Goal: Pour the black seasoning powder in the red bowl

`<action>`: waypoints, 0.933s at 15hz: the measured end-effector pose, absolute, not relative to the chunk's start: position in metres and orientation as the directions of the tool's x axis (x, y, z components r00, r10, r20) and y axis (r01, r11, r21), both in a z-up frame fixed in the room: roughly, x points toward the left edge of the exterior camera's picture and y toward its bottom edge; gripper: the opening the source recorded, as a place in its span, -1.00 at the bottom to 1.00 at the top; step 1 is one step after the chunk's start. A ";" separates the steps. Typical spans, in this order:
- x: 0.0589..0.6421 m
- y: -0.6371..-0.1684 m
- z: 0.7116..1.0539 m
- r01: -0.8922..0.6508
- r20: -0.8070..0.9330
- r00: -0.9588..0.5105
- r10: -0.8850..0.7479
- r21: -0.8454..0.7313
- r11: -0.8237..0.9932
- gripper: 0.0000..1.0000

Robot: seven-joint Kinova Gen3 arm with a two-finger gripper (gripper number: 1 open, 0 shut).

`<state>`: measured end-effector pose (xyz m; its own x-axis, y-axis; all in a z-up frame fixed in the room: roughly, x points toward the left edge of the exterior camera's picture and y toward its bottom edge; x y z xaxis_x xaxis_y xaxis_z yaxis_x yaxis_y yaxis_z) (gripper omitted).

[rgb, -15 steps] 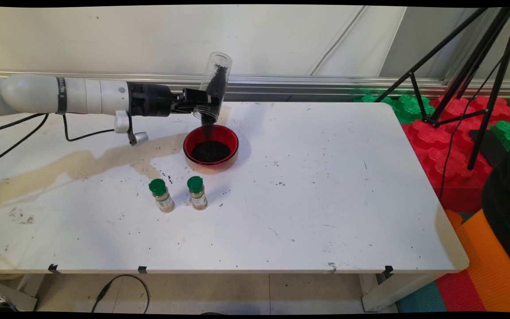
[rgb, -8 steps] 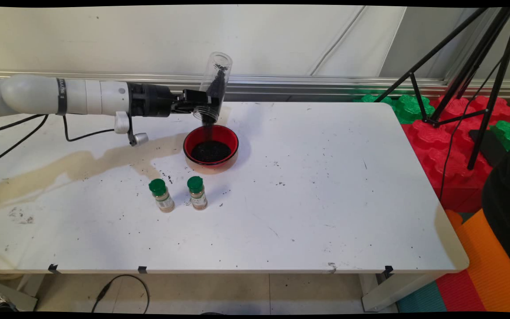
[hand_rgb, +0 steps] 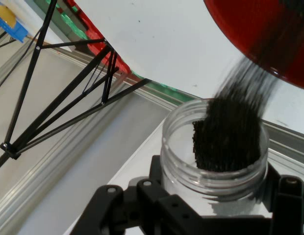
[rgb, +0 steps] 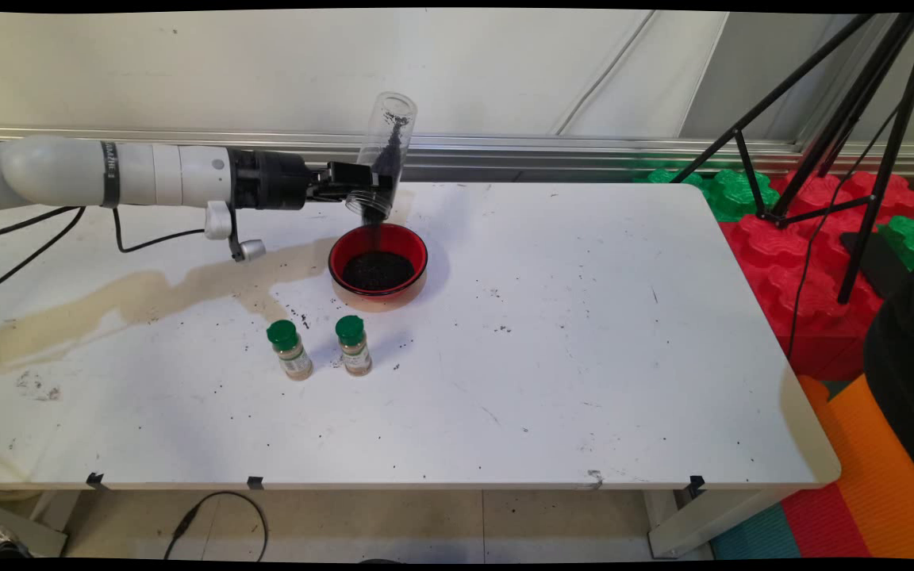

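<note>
Black two-finger gripper (rgb: pixel 358 190) clamped on clear plastic jar (rgb: pixel 382 151), upper centre, tipped mouth-down | dark granules streaming into red round bowl (rgb: pixel 378 266) below | bowl partly filled, some granules left in jar.

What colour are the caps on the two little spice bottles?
Green on both spice bottles; clearest in the main view.

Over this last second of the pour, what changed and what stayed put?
The dark granules left in the clear jar dwindled as they ran down into the red bowl. The pincer kept its grip on the upended jar above the bowl's far rim, hardly shifting. The bowl and both green-capped spice bottles stayed in place.
</note>
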<state>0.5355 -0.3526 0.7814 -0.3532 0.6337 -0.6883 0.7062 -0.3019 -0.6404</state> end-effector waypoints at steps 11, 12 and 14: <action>0.535 -0.352 0.781 0.724 -0.728 -0.312 0.610 -0.598 -0.343 -1.00; 0.535 -0.352 0.781 0.726 -0.732 -0.307 0.608 -0.594 -0.348 -1.00; 0.535 -0.352 0.781 0.729 -0.740 -0.299 0.603 -0.585 -0.356 -1.00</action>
